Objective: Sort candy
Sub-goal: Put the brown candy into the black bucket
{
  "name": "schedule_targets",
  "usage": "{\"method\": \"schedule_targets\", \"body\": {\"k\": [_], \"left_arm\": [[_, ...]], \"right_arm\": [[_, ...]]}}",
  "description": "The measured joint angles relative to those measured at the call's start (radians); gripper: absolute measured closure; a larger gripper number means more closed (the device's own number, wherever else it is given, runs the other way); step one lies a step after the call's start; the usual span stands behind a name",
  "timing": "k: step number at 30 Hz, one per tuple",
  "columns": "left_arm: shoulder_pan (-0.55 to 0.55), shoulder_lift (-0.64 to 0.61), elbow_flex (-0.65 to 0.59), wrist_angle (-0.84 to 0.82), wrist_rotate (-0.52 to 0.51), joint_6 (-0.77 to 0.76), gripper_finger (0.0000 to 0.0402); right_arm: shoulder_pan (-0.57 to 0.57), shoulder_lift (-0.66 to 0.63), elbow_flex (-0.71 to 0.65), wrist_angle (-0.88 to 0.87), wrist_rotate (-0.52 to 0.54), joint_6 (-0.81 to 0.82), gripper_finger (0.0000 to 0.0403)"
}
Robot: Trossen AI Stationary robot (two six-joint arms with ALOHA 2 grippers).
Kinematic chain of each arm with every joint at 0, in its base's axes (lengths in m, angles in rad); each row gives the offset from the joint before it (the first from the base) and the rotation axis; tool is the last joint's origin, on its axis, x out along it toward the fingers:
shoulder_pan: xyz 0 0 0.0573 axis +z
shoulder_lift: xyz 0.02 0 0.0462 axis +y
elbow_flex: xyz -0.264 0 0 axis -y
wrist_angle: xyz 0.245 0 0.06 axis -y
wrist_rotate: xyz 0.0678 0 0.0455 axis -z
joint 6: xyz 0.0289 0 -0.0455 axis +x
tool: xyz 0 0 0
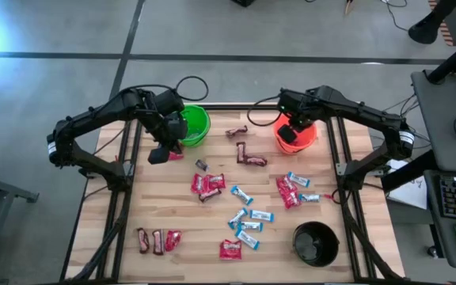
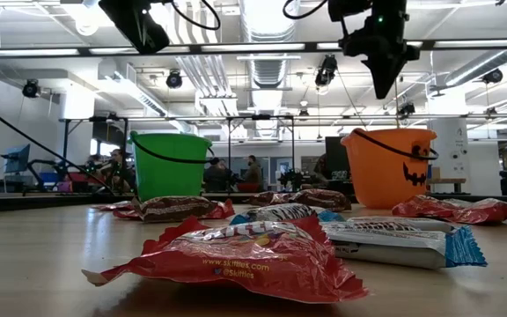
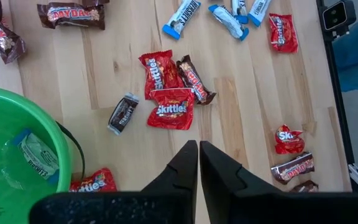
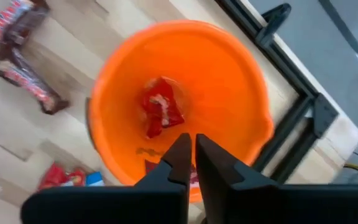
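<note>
Candy lies scattered on the wooden table (image 1: 180, 214): red packets (image 1: 208, 184), light-blue-and-white bars (image 1: 248, 223) and dark brown bars (image 1: 248, 156). My left gripper (image 3: 198, 155) hangs shut and empty above the table, beside the green bucket (image 1: 195, 125). That bucket holds a pale wrapped bar (image 3: 35, 157), and a red packet (image 3: 92, 182) lies at its foot. My right gripper (image 4: 193, 149) hangs shut and empty over the orange bucket (image 4: 185, 81). A red packet (image 4: 161, 113) lies on the bucket's floor.
A black bucket (image 1: 315, 244) stands at the near right. Three sweets (image 1: 157, 240) lie at the near left. Black frame rails (image 1: 125, 182) run along the table's left and right sides. Bare wood shows between the two far buckets and along the near edge.
</note>
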Motion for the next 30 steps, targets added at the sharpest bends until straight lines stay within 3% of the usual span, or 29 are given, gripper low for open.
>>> {"method": "schedule_targets", "body": {"k": [6,13,21,26,30], "left_arm": [[0.000,0.000,0.000,0.000,0.000,-0.004,0.0401],[0.000,0.000,0.000,-0.001,0.000,-0.027,0.0402],[0.000,0.000,0.000,0.000,0.000,-0.030,0.0402],[0.000,0.000,0.000,0.001,-0.008,-0.044,0.0402],[0.000,0.000,0.000,0.004,-0.008,-0.058,0.0401]], "right_arm": [[0.003,0.000,0.000,0.082,-0.092,-0.034,0.0394],[0.008,0.002,0.000,0.178,-0.281,-0.103,0.0394],[0.024,0.005,-0.001,0.214,-0.303,-0.217,0.0394],[0.028,0.014,-0.001,0.227,-0.389,-0.275,0.0394],[0.040,0.045,-0.001,0.238,-0.400,-0.277,0.0394]]}}
